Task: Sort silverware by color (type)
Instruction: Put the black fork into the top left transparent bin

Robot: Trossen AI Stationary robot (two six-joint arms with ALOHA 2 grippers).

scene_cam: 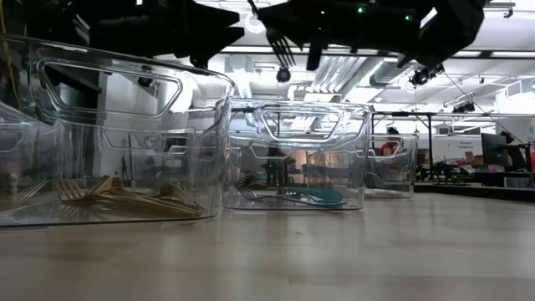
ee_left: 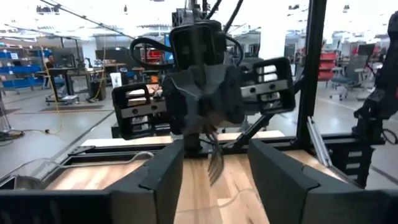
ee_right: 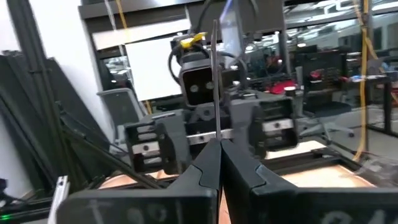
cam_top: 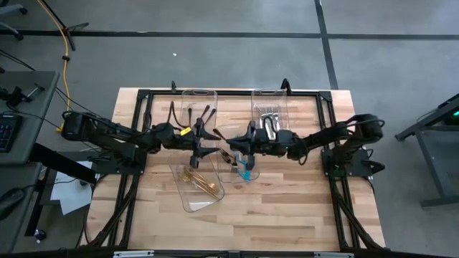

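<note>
Hands meet mid-table between bins — right hand (cam_top: 228,153) clamps, seemingly, a black fork (ee_left: 214,163); left hand (cam_top: 209,144) spread, empty.

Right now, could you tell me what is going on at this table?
The two arms meet above the middle of the table. The right gripper is shut on a slim fork, and the left gripper faces it with its fingers open. Other silverware already lies sorted in clear bins: gold forks, teal pieces, silver pieces and black pieces.
</note>
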